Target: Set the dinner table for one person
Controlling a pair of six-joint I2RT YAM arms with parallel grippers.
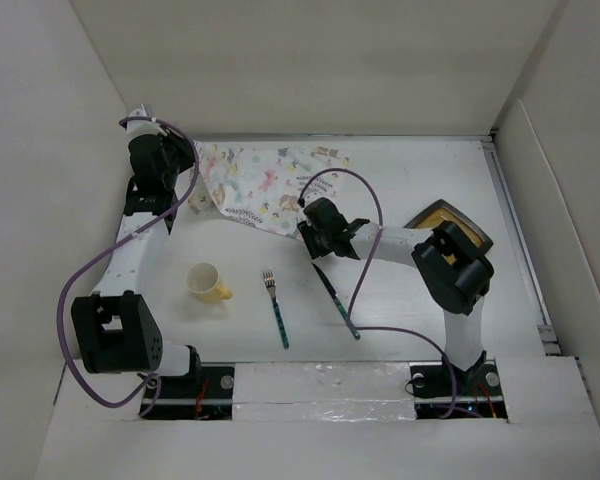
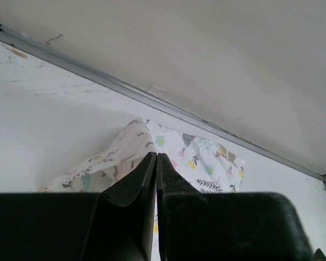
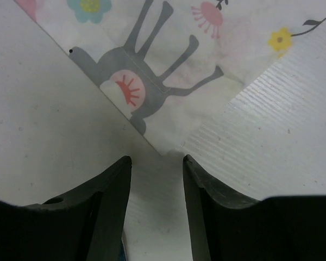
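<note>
The animal-print placemat (image 1: 270,180) lies rumpled at the back of the white dinner table (image 1: 410,170). My left gripper (image 1: 188,188) is at its left edge; in the left wrist view its jaws (image 2: 156,155) are pressed together with the cloth (image 2: 206,157) pinched and lifted. My right gripper (image 1: 305,226) is open, low over the table. The placemat's near corner (image 3: 168,70) lies just ahead of its fingertips (image 3: 156,159), with nothing between them.
A yellow mug (image 1: 208,283) stands near the front left. A fork (image 1: 276,310) and a knife (image 1: 337,298) with dark handles lie in the front middle. A yellowish plate (image 1: 450,218) sits behind the right arm. Pale upright panels wall the table.
</note>
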